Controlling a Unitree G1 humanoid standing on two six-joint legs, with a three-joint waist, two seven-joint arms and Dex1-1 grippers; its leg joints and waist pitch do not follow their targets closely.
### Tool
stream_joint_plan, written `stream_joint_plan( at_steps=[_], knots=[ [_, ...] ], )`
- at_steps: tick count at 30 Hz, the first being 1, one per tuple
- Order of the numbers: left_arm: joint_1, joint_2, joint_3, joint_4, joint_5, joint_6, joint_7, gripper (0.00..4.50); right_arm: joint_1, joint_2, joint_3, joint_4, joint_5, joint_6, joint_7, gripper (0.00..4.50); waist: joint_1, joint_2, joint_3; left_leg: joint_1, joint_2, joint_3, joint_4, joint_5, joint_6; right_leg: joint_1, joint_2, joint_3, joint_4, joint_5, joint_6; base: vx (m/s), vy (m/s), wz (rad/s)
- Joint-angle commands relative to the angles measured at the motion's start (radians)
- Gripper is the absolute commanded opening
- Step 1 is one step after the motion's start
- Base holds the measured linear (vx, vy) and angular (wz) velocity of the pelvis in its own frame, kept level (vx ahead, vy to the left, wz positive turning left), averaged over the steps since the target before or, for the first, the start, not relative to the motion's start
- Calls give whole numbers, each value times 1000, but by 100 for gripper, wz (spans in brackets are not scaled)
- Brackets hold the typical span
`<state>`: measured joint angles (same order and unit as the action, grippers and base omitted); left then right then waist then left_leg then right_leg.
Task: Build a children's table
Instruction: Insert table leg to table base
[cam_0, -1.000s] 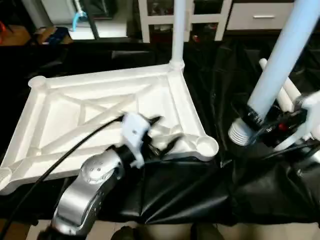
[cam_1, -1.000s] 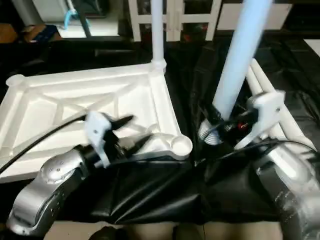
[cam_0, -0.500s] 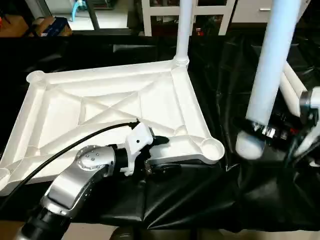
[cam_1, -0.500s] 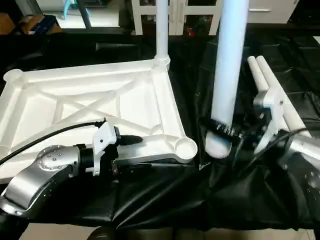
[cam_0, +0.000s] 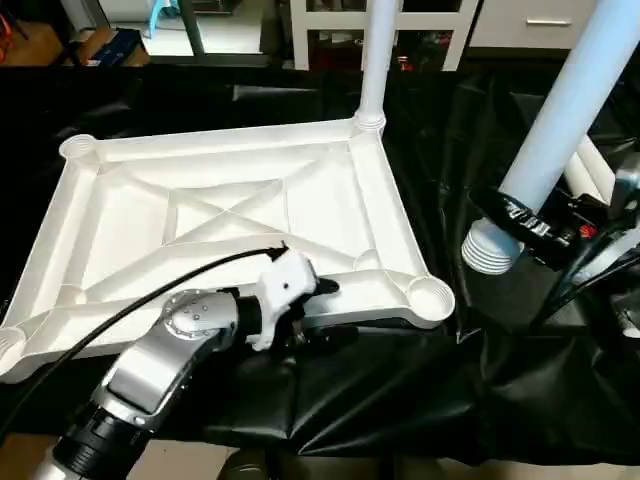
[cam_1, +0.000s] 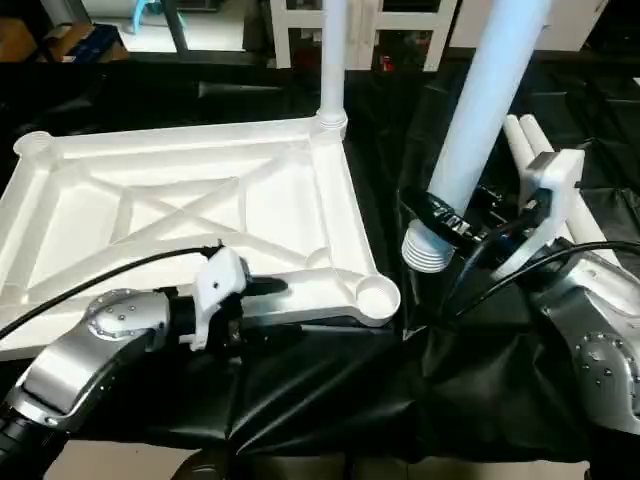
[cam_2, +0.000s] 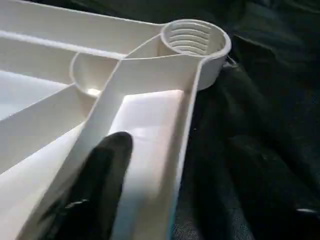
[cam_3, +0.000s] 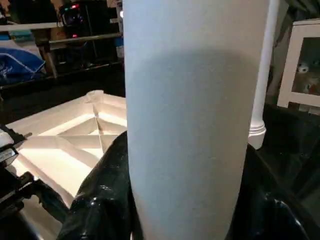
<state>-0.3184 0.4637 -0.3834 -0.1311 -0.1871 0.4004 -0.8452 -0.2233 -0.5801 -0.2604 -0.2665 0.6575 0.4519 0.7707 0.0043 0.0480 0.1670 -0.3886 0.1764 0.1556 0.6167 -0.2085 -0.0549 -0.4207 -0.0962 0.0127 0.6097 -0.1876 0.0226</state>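
Two arms low, left end effector (cam_0: 318, 312) at tabletop (cam_0: 130, 220) rim, right end effector (cam_1: 470, 228) gripping tilted leg (cam_1: 480, 110)

brushed silver left forearm (cam_0: 150, 365) with rounded joint cap and small screws, black ribbed cuff below, black cable (cam_0: 120, 310) running along it, white wrist housing, black fingers (cam_2: 95, 180), matching silver right forearm (cam_1: 600, 350) with white bracket

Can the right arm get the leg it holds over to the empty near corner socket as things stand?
Probably yes. The right claw holds the leg tilted, its threaded end just beside the open socket, with only black sheet between; the left claw grips the rim clear of it.
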Motion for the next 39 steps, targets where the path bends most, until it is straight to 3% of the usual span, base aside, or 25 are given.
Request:
stream_joint_plan(
  at_steps=[1, 4, 5, 6, 8, 11, 25, 34, 39],
  knots=[
    [-9, 12, -29, 3, 44, -13, 1, 323, 8, -9, 14, -29, -13, -23, 5, 186, 0, -16, -63, 16, 23, 7, -83, -51, 117, 48, -16, 5, -64, -90, -280, 0, 0, 0],
    [-30, 11, -46, 22, 79, -22, 10, 289, 1, 2, 34, -35, -27, -34, -3, 186, -1, -15, -64, 14, 22, 6, -84, -46, 111, 50, -16, 5, -63, -79, -277, 0, 0, 0],
    [-47, 12, -54, 37, 101, -27, 19, 289, -3, 8, 46, -38, -35, -39, -2, 186, 0, -8, -64, 15, 21, 6, -84, -46, 108, 49, -16, 5, -62, -77, -278, 0, 0, 0],
    [-47, 12, -54, 37, 102, -27, 19, 278, -3, 8, 46, -38, -35, -40, -2, 186, -1, -11, -65, 15, 21, 7, -84, -48, 106, 48, -15, 5, -63, -70, -280, 0, 0, 0],
    [-58, 16, -60, 48, 110, -25, 14, 267, -6, 13, 52, -40, -36, -42, 0, 186, 1, -5, -65, 15, 21, 5, -86, -48, 101, 51, -16, 5, -61, -58, -287, 0, 0, 0],
    [-65, 28, -72, 54, 124, -20, -8, 239, -5, 20, 59, -43, -35, -45, 4, 186, 4, -3, -62, 15, 21, 7, -88, -58, 100, 50, -17, 6, -65, -57, -292, 0, 0, 0],
    [-69, 87, -102, 67, 182, -18, -50, 127, -13, 36, 64, -33, -32, -56, 1, 186, 0, -4, -55, 14, 23, 8, -102, -101, 67, 49, -16, 6, -74, -126, -269, 0, 0, 0],
    [-73, 77, -86, 97, 204, 2, -18, 52, -12, 64, 74, -35, -29, -62, -19, 186, 1, -1, -55, 14, 23, 9, -105, -122, 49, 44, -15, 7, -78, -160, -257, 0, 0, 0],
    [-26, 109, -56, 58, 187, 62, -16, 10, -17, 106, 66, -42, 11, -27, -59, 186, -2, 0, -56, 11, 22, 8, -110, -129, 36, 46, -16, 6, -80, -192, -242, 0, 0, 0]
  ],
)
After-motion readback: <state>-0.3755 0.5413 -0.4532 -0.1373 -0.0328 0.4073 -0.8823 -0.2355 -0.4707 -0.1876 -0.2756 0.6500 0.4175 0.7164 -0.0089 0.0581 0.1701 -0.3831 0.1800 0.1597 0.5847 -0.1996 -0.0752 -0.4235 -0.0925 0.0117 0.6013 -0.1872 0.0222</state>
